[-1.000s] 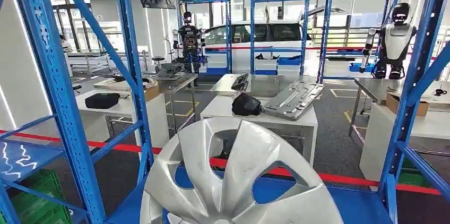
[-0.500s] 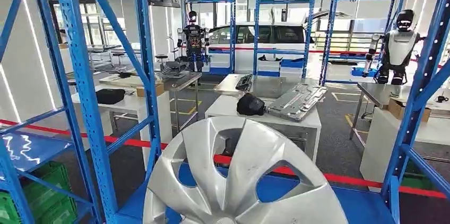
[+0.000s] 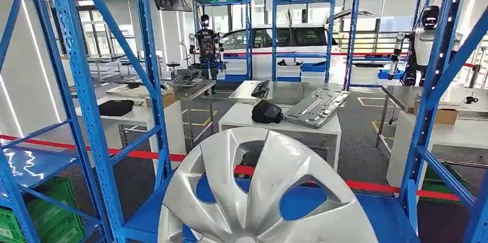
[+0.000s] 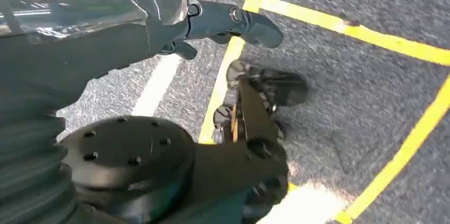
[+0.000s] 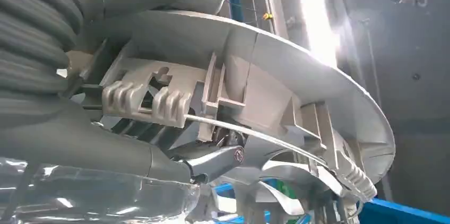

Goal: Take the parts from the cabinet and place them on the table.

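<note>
My right hand (image 5: 159, 149) is wrapped around the silver hubcap (image 3: 262, 194): in the right wrist view the grey thumb lies over the outer face and the darker fingers (image 5: 217, 161) reach under the ribbed inner side, against the wire retaining ring. The grip is wide, spread around the rim.

In the head view the hubcap fills the lower centre of the frame, tilted up with its spoked face toward me, in front of the blue shelf of the cabinet (image 3: 86, 110), whose blue uprights run up the left and right sides of the frame.

My left hand (image 4: 233, 22) hangs over grey floor (image 4: 371, 107) with yellow lines; its fingers stretch out with nothing between them, loosely spread.

Past the cabinet, in the middle of the frame, a white bench (image 3: 276, 122) carries a dark pouch-like part (image 3: 266, 112) just beside a flat grey metal panel (image 3: 316, 106). Another humanoid (image 3: 420, 44) stands at upper right, and a white car (image 3: 288, 38) sits behind the far racks.
</note>
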`<state>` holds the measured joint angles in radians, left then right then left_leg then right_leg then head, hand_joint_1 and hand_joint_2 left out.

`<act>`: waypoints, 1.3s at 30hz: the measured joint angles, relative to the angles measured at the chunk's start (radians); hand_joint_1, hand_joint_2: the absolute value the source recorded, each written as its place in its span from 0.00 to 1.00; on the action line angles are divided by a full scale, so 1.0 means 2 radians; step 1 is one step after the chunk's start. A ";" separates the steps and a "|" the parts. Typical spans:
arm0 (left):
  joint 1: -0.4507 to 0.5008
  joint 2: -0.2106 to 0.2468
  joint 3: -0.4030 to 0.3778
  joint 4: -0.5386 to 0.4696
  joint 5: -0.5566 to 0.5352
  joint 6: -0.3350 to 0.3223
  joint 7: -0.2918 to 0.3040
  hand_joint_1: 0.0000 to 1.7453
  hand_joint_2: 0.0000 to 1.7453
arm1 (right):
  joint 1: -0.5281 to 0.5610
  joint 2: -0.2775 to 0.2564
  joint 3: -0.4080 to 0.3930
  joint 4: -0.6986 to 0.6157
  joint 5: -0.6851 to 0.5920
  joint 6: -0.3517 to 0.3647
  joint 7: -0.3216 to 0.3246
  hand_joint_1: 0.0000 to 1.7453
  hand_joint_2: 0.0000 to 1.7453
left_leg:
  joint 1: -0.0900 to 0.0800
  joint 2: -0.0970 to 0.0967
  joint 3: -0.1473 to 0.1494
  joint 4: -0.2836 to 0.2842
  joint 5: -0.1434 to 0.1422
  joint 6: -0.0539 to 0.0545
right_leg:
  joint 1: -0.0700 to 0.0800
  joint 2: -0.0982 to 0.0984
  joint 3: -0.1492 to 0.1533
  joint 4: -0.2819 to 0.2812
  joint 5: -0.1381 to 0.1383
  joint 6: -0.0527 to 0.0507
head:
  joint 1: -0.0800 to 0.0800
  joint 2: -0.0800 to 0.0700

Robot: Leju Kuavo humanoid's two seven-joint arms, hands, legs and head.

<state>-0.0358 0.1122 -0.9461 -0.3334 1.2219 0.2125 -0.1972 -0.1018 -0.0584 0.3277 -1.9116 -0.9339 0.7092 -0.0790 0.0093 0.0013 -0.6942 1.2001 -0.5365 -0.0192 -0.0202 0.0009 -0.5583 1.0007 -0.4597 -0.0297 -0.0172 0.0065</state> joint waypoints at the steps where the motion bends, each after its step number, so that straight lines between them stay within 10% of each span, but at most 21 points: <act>1: 0.000 0.000 0.000 0.000 0.000 0.000 0.000 0.00 1.00 | 0.000 0.000 0.000 0.000 0.000 0.000 0.000 1.00 1.00 | 0.001 0.000 -0.015 0.039 -0.017 -0.001 | 0.001 0.000 -0.003 0.000 0.002 0.000 | 0.000 0.000; 3: 0.000 0.000 0.000 0.001 0.000 0.000 0.000 0.00 1.00 | 0.001 0.000 0.000 0.002 0.000 0.000 0.000 1.00 1.00 | 0.001 0.000 -0.016 0.059 -0.019 -0.001 | 0.002 0.000 -0.009 0.001 0.006 0.002 | 0.000 0.000; 6: 0.000 0.000 0.000 0.001 0.000 0.000 0.000 0.00 1.00 | 0.000 0.000 0.000 0.003 0.000 0.000 0.000 1.00 1.00 | -0.001 -0.002 0.065 -0.071 0.032 0.008 | 0.004 0.001 -0.011 0.001 0.010 0.004 | 0.000 0.000; 7: -0.001 0.001 0.000 0.001 0.000 0.000 0.000 0.00 1.00 | 0.000 0.001 0.000 0.003 0.000 0.001 -0.001 1.00 1.00 | -0.003 -0.002 0.081 -0.100 0.023 0.013 | 0.003 0.001 -0.011 0.000 0.012 0.005 | 0.000 0.000; 12: -0.002 0.000 0.000 0.004 -0.001 0.000 0.000 0.00 1.00 | -0.001 0.002 0.000 0.003 0.000 0.001 -0.001 1.00 1.00 | -0.004 0.000 0.080 -0.110 0.041 0.026 | 0.005 0.000 -0.017 -0.001 0.020 0.019 | 0.000 0.000; 17: -0.003 -0.001 0.000 0.005 0.000 -0.001 0.000 0.00 1.00 | 0.000 0.002 -0.002 0.004 0.000 0.004 -0.001 1.00 1.00 | -0.005 0.003 0.061 -0.112 0.057 0.032 | 0.003 0.000 -0.085 0.156 -0.060 0.016 | 0.003 0.000; 19: -0.003 -0.002 0.000 0.006 0.000 -0.002 0.000 0.00 1.00 | 0.001 0.002 -0.002 0.006 0.000 0.005 -0.001 1.00 1.00 | -0.005 0.003 0.055 -0.110 0.061 0.031 | 0.002 0.000 -0.068 0.138 -0.051 0.025 | 0.003 0.000; 21: -0.003 -0.005 0.000 0.007 0.000 -0.002 0.000 0.00 1.00 | 0.000 0.002 -0.002 0.006 0.001 0.005 -0.001 1.00 1.00 | -0.004 0.002 0.051 -0.106 0.062 0.028 | 0.000 -0.001 -0.009 0.039 -0.021 0.033 | 0.003 0.000; 22: -0.003 -0.005 0.000 0.008 0.000 -0.002 -0.001 0.00 1.00 | 0.000 0.002 -0.002 0.006 0.001 0.005 -0.001 1.00 1.00 | -0.005 0.002 0.048 -0.101 0.063 0.027 | 0.001 -0.002 0.013 -0.002 -0.018 0.030 | 0.003 0.000; 27: -0.002 -0.004 0.000 0.011 0.000 -0.003 -0.002 0.00 1.00 | 0.000 0.002 -0.003 0.005 0.002 0.006 -0.001 1.00 1.00 | -0.006 0.001 0.041 -0.097 0.070 0.012 | 0.000 -0.001 0.004 -0.001 -0.005 0.007 | 0.003 0.000; 31: -0.001 -0.006 0.000 0.013 0.000 -0.005 -0.002 0.00 1.00 | 0.001 0.005 -0.003 0.005 0.002 0.006 -0.001 1.00 1.00 | 0.000 -0.001 -0.002 0.016 -0.014 0.000 | 0.001 -0.001 -0.007 0.000 0.007 0.000 | 0.000 0.000; 33: -0.001 -0.006 0.000 0.013 -0.001 -0.005 -0.002 0.00 1.00 | 0.001 0.005 -0.003 0.005 0.002 0.006 -0.001 1.00 1.00 | 0.001 -0.001 -0.011 0.060 -0.030 -0.001 | 0.001 -0.001 -0.016 0.001 0.012 0.001 | 0.000 0.000; 37: -0.002 -0.006 0.000 0.013 -0.005 -0.006 -0.002 0.00 1.00 | 0.001 0.005 -0.004 0.005 0.002 0.006 -0.001 1.00 1.00 | 0.000 -0.002 0.091 -0.089 0.019 0.008 | 0.002 0.000 -0.024 0.001 0.023 0.006 | 0.000 0.000; 39: -0.003 -0.006 0.000 0.013 -0.006 -0.006 -0.002 0.00 1.00 | 0.000 0.004 -0.004 0.005 0.001 0.006 -0.002 1.00 1.00 | -0.006 -0.003 0.094 -0.103 0.017 0.013 | 0.003 -0.001 -0.026 0.001 0.027 0.014 | 0.001 0.000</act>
<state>-0.0414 0.1003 -0.9457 -0.3071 1.2097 0.1999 -0.2003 -0.1021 -0.0496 0.3189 -1.9024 -0.9312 0.7218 -0.0828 -0.0019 -0.0048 -0.5058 0.9945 -0.5022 0.0062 -0.0141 -0.0003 -0.6107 1.0026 -0.4052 -0.0027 -0.0156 0.0065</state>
